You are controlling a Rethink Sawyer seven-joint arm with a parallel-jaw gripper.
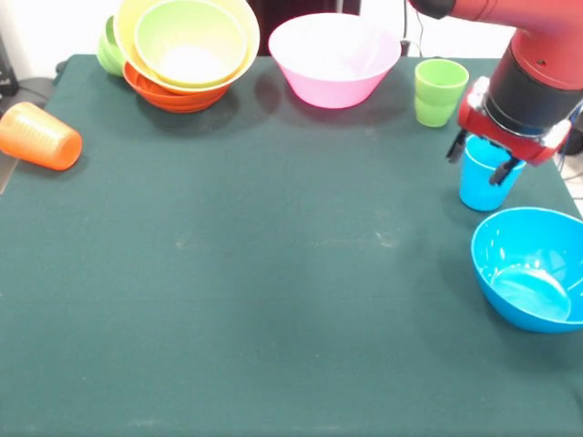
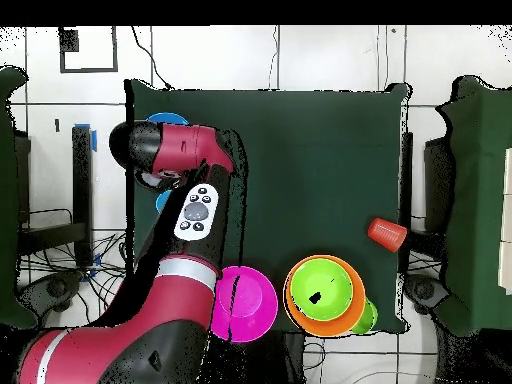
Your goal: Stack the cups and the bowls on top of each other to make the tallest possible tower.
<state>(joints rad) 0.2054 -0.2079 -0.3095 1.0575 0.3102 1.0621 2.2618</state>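
Pincer (image 1: 496, 162) over light blue tapered plastic cup (image 1: 483, 189) — grip state unclear.
Front view alone shows them clearly — overhead, the red arm (image 2: 185, 150) partly covers both.

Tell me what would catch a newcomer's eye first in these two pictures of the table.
First, the red and black arm at the right of the front view, its pincer lowered over the rim of the upright light blue cup. Next, the nested pile of bowls at the far left corner, yellow and lime green inside an orange one. The orange cup lying on its side at the left edge stands out too.
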